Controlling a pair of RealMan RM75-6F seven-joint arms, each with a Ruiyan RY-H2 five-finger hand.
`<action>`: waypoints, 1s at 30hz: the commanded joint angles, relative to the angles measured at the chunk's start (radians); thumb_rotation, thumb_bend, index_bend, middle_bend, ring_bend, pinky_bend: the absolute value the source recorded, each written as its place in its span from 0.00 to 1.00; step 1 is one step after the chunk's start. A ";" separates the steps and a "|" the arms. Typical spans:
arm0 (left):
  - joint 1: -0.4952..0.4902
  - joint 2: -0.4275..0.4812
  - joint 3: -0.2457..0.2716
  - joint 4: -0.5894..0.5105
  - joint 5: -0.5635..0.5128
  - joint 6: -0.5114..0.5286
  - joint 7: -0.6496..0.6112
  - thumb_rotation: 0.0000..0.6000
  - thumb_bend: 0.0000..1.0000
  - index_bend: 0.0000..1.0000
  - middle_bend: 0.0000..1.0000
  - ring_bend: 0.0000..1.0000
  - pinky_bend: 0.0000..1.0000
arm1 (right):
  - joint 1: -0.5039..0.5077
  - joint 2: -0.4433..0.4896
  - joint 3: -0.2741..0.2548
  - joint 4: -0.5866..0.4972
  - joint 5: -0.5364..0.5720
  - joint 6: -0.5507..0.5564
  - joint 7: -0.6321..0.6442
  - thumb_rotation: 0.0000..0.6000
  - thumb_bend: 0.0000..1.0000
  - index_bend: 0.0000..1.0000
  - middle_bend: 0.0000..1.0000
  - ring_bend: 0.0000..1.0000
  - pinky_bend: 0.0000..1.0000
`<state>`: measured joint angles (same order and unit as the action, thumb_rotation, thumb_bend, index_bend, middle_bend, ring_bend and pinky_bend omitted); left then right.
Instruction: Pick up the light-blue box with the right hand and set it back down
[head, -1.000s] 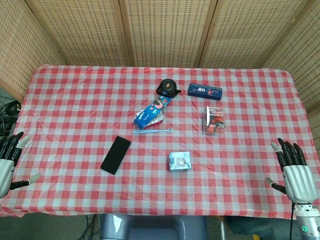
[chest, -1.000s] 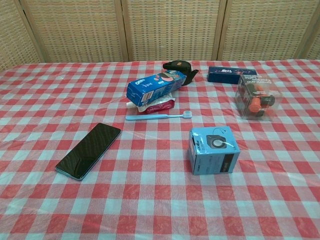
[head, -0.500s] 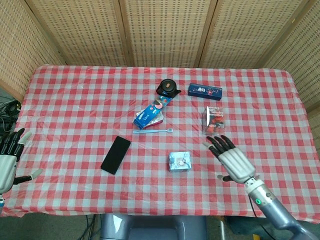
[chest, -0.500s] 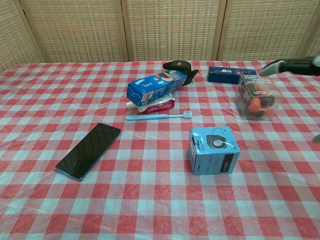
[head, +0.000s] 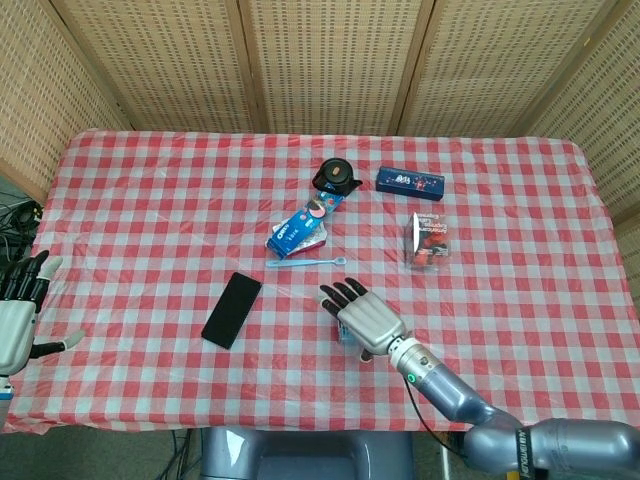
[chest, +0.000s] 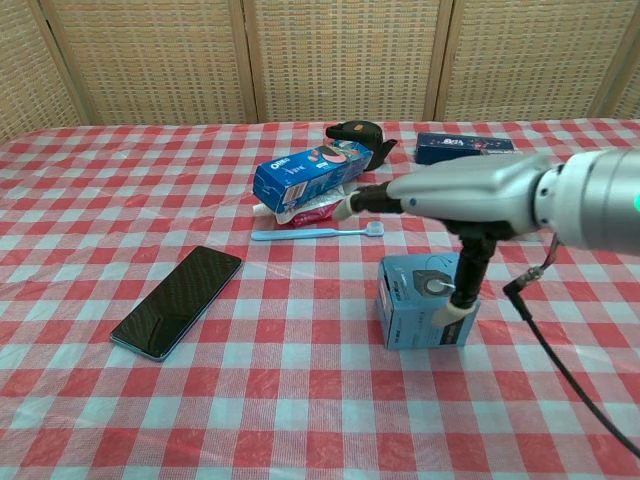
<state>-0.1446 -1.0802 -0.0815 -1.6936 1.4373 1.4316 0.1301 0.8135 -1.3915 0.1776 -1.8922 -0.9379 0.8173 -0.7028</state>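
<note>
Box: light-blue box (chest: 425, 302), near centre of table (head: 150, 200), under right hand (head: 362, 318).
Hand: spread, holding nothing (thumb beside box).
Handling: probably light, stiff cardboard; grip opposite sides.

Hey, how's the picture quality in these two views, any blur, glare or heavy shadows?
Head view: sharp and evenly lit, with only soft shadows on the table. Chest view: the right hand looms large and slightly soft up close, hiding part of the light-blue box.

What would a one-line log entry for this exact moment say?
stage: reach | right hand: over blue box, fingers apart, thumb by its front, not gripping | box: on table | left hand: open at table edge
</note>
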 joint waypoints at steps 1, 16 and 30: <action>-0.002 0.003 0.001 0.001 -0.002 -0.006 -0.005 1.00 0.00 0.00 0.00 0.00 0.00 | 0.089 -0.135 -0.047 0.078 0.144 0.100 -0.160 1.00 0.00 0.04 0.09 0.03 0.00; -0.001 0.009 0.002 0.001 0.003 0.002 -0.024 1.00 0.00 0.00 0.00 0.00 0.00 | 0.135 -0.230 -0.103 0.162 0.177 0.230 -0.259 1.00 0.29 0.38 0.44 0.40 0.55; -0.004 0.013 0.005 -0.002 0.003 -0.001 -0.026 1.00 0.00 0.00 0.00 0.00 0.00 | 0.063 -0.122 -0.058 0.079 -0.098 0.305 0.023 1.00 0.39 0.45 0.52 0.49 0.65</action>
<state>-0.1486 -1.0678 -0.0766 -1.6957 1.4406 1.4304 0.1041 0.9116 -1.5609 0.0939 -1.7826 -0.9537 1.0973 -0.7902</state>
